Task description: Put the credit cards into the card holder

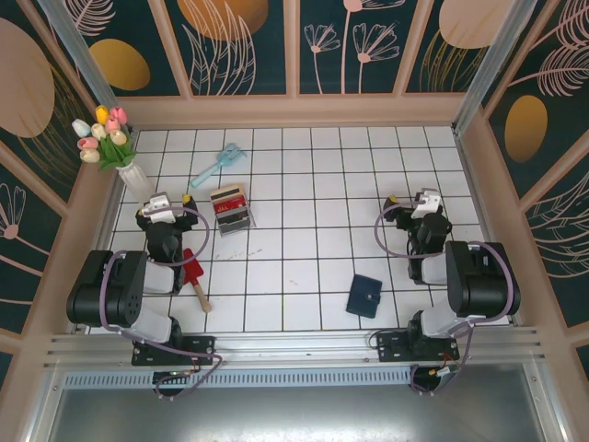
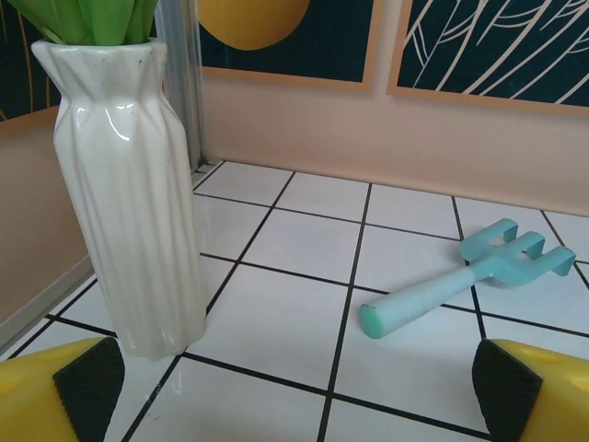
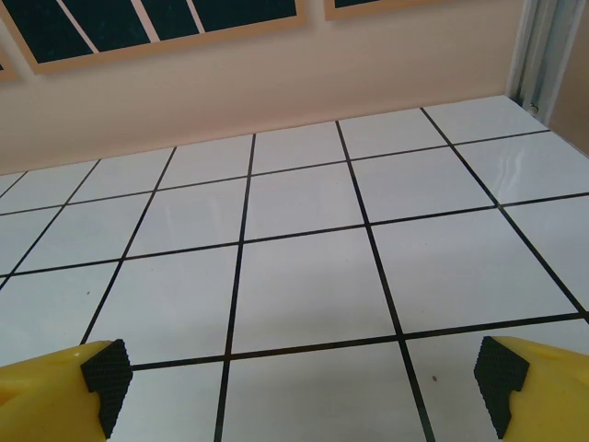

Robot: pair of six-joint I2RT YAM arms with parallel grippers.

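Note:
The credit cards (image 1: 228,204), red and dark, stand together in a small grey-clear rack (image 1: 236,222) left of the table's middle. The card holder (image 1: 365,296), a dark navy wallet with a snap tab, lies shut near the front edge on the right. My left gripper (image 1: 163,196) is open, left of the rack and beside the vase; in the left wrist view its jaws (image 2: 294,391) hold nothing over bare tile. My right gripper (image 1: 417,197) is open at the right, behind the wallet, and its jaws (image 3: 304,387) are empty above white tile.
A white vase (image 2: 129,193) of tulips (image 1: 103,136) stands close by the left finger. A teal toy rake (image 2: 465,276) lies ahead of the left gripper. A red scoop with a wooden handle (image 1: 195,274) lies front left. Walls enclose the tiled table (image 1: 304,230).

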